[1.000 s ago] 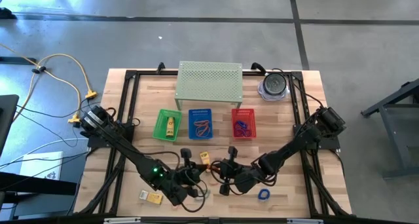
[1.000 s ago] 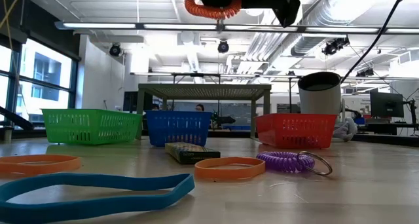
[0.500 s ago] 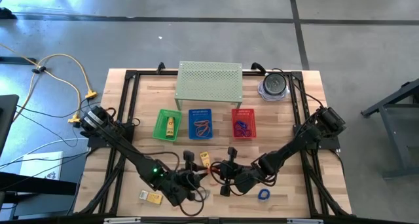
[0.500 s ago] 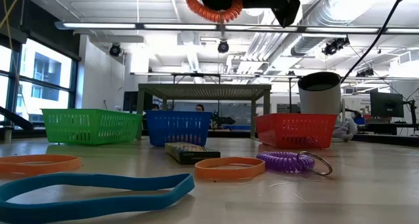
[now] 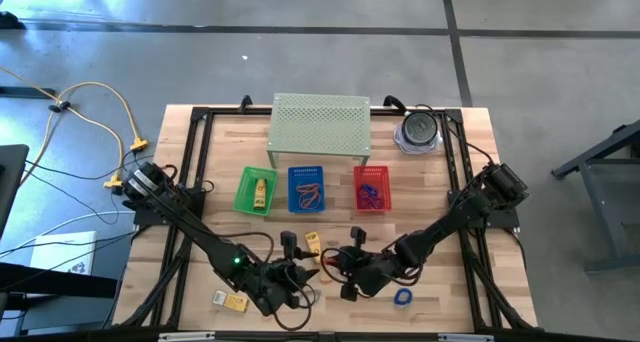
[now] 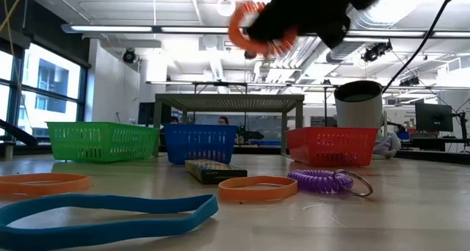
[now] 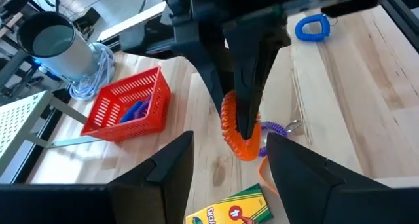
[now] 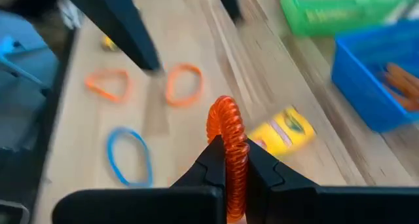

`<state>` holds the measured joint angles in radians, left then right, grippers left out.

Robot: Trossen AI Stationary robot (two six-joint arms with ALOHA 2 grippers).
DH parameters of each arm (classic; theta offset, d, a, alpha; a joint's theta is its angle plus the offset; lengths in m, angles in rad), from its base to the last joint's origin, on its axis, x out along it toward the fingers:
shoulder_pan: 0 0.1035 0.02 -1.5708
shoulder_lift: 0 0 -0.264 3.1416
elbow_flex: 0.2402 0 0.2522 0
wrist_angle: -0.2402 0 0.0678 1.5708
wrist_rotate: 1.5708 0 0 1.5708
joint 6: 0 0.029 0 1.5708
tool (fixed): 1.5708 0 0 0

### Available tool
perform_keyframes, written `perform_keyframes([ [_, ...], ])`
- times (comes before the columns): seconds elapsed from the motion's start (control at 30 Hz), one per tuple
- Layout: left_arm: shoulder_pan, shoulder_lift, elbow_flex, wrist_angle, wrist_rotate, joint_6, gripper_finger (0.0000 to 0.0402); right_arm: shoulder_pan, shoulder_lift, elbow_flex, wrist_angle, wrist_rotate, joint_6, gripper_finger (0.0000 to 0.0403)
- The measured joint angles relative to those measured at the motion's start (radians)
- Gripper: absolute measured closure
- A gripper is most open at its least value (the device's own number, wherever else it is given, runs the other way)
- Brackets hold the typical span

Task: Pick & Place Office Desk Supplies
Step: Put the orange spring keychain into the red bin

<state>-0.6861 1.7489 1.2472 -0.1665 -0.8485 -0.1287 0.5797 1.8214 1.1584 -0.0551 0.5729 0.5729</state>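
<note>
Above the wooden table's front edge, right gripper clamps an orange coiled plastic loop.
Left gripper hangs just beside it, fingers apart, holding nothing.

Worktop: pale wood, planked grain, black frame rails. Shelf: pale green, perforated dot pattern. Three baskets, mesh-walled: green basket, blue basket, red basket. Coiled cord loop: bright orange, ribbed. Purple coil with a metal ring. Flat bands: orange band, second orange band, blue band. Blue coil. Yellow crayon box, green chevron mark. Both arms dark.
</note>
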Motion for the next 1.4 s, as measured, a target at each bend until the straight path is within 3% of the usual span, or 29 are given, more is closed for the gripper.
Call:
perform_keyframes([
  [0.3,0.0,0.0,0.0,-0.007,0.007,-0.003,0.0218,-0.005,-0.066,0.0,-0.378,0.106,0.26,0.0394],
  [0.5,0.0,0.0,0.0,-0.045,0.009,-0.093,0.0218,-0.013,-0.125,0.0,-0.67,0.217,0.485,0.0394],
  [0.7,0.0,0.0,-0.002,-0.059,0.078,-0.127,0.0218,-0.106,-0.134,0.0,-0.918,0.259,0.683,0.0394],
  [1.13,-0.021,0.0,-0.002,-0.122,0.189,-0.224,0.0218,-0.376,-0.131,0.0,-0.943,0.102,0.583,0.0392],
  [1.4,-0.045,0.0,-0.002,-0.133,0.184,-0.245,0.0218,-0.438,-0.131,0.0,-0.931,0.023,0.524,0.035],
])
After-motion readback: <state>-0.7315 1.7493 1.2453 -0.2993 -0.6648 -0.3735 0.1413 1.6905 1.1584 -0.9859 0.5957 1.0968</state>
